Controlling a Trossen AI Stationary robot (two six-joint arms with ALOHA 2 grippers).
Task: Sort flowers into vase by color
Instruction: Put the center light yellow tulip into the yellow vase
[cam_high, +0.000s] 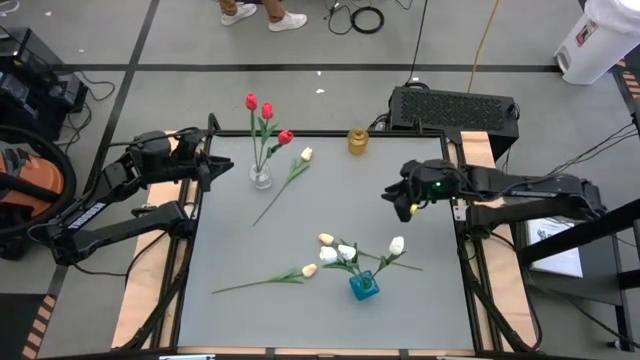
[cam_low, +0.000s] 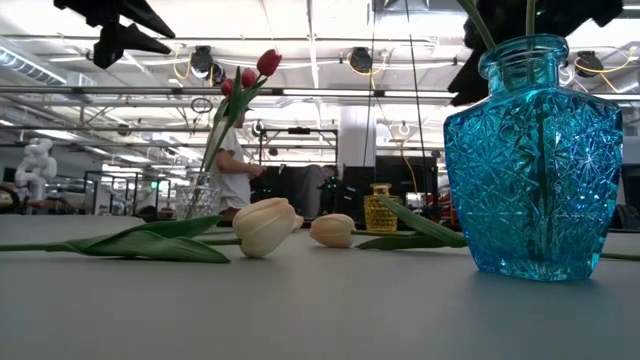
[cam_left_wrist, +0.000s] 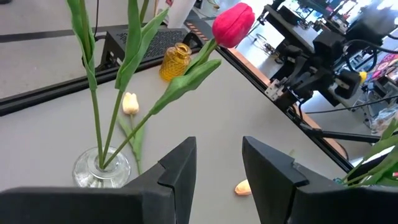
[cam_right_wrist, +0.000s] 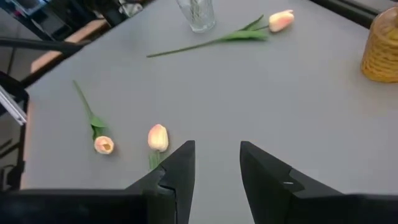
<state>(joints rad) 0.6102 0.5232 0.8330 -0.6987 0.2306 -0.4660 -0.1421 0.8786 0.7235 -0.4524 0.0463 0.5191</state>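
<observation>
A clear glass vase (cam_high: 260, 179) holds three red tulips (cam_high: 266, 112); my left gripper (cam_high: 221, 168) (cam_left_wrist: 219, 149) hovers open just to its left. A blue glass vase (cam_high: 363, 286) (cam_low: 535, 160) near the table's front holds white tulips (cam_high: 397, 245). A small yellow vase (cam_high: 357, 140) stands empty at the far edge. Cream-yellow tulips lie flat on the table: one (cam_high: 288, 178) beside the clear vase, one (cam_high: 270, 280) left of the blue vase, and a third head (cam_high: 326, 239) close behind it. My right gripper (cam_high: 393, 198) (cam_right_wrist: 217, 152) hangs open above the table's right part.
A black box (cam_high: 455, 106) sits beyond the table's far right corner. The grey table (cam_high: 330, 200) is bare in the middle between the vases. A person's feet (cam_high: 265, 15) show on the floor past the far edge.
</observation>
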